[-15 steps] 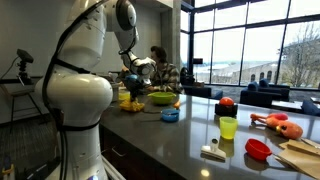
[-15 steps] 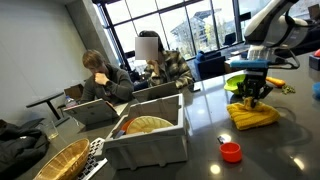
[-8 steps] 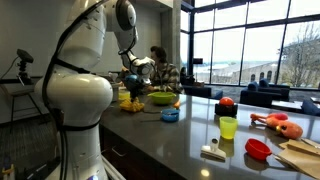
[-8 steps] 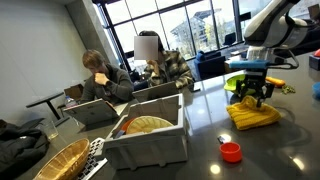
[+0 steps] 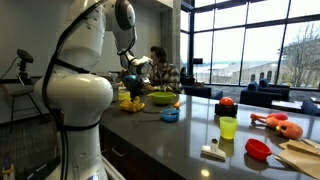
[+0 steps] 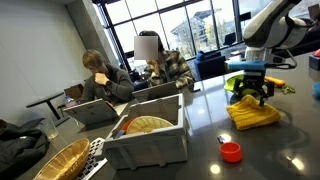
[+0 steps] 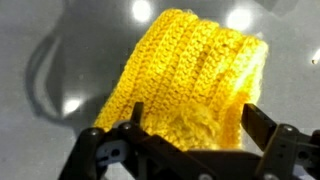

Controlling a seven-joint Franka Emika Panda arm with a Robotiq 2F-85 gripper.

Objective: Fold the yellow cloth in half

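Observation:
The yellow cloth (image 7: 190,75) is a knitted piece lying doubled over on the dark glossy counter, filling the middle of the wrist view. In an exterior view it (image 6: 253,116) lies flat on the counter just under the arm's hand. My gripper (image 7: 193,122) hovers right above the cloth's near end, jaws spread wide on either side of it with nothing clamped between them. The left fingertip (image 7: 136,112) and the right fingertip (image 7: 254,118) stand apart from the fabric. In an exterior view the gripper (image 5: 131,88) is partly hidden by the arm, and the cloth (image 5: 130,103) shows below it.
A lime-green bowl (image 5: 160,97) sits behind the cloth, a blue bowl (image 5: 170,115) nearby. A yellow-green cup (image 5: 228,127), red bowl (image 5: 258,149) and orange toy (image 5: 277,124) stand farther along. A grey bin (image 6: 150,135) and orange cap (image 6: 231,151) share the counter. People sit behind.
The jaws have spread apart and let go of the cloth, which now lies folded on the counter. The hand has lifted slightly above it.

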